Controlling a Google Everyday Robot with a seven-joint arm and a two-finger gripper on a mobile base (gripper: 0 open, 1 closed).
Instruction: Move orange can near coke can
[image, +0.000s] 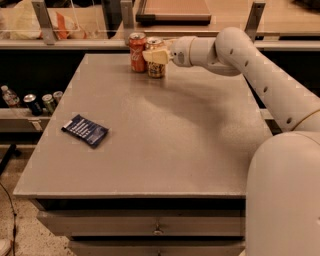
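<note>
White Coca-Cola script on coke can (137, 52), tool (151, 55) at orange can (156, 70)

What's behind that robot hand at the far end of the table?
The gripper, at the far edge of the table, covers the upper body of the orange can; its lower half and silver top show. The coke can stands uncovered close beside it.
</note>
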